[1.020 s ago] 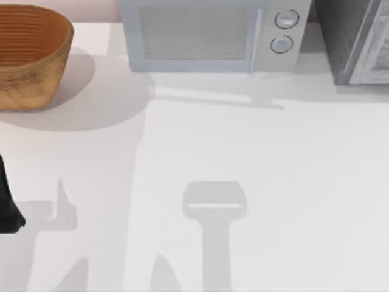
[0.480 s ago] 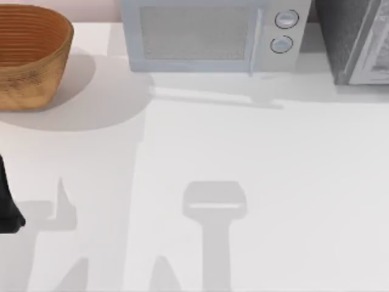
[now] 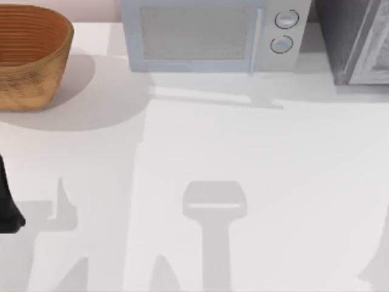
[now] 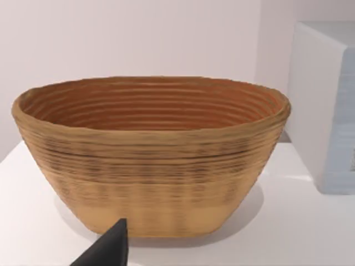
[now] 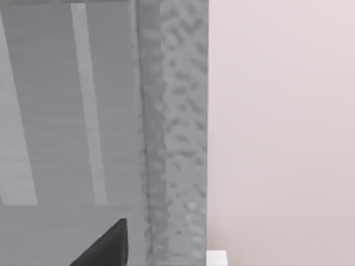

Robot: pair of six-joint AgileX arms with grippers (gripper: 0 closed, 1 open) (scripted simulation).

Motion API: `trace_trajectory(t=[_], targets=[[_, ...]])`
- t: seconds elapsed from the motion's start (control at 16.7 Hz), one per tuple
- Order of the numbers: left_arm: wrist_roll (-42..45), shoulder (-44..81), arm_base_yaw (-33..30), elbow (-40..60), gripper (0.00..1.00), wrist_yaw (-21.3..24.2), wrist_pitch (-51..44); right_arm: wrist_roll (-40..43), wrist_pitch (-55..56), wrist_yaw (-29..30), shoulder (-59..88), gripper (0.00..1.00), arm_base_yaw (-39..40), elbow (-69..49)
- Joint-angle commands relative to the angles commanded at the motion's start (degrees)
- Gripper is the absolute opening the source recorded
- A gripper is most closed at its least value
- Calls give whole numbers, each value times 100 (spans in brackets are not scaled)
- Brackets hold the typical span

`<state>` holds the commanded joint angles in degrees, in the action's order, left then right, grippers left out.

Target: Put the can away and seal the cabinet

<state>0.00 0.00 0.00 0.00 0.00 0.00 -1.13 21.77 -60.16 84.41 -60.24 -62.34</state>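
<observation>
wicker basket (image 3: 27, 55) back left, microwave (image 3: 209, 36) w/ grey cabinet (image 3: 355, 39) to its right; left arm (image 3: 7, 204) at left edge, grip can't tell.

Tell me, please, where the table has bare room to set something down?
The widest free patch is the white table in front of the microwave, running to the right edge. Another lies below the wicker basket, by the left arm. The back is crowded: basket, microwave and grey cabinet stand in a row.
</observation>
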Motion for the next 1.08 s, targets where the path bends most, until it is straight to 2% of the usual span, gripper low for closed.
trace_trajectory(t=[0.3, 0.54, 0.72, 1.08], targets=[[0, 0, 0, 0, 100, 0, 0, 0, -2613, 18, -382, 100, -4, -2144], [0, 0, 0, 0, 100, 0, 0, -6, -3991, 68, -658, 100, 38, -3348], [0, 0, 0, 0, 100, 0, 0, -8, -4397, 91, -763, 100, 60, -3730], [0, 0, 0, 0, 100, 0, 0, -9, -4397, 87, -757, 100, 43, -3751]])
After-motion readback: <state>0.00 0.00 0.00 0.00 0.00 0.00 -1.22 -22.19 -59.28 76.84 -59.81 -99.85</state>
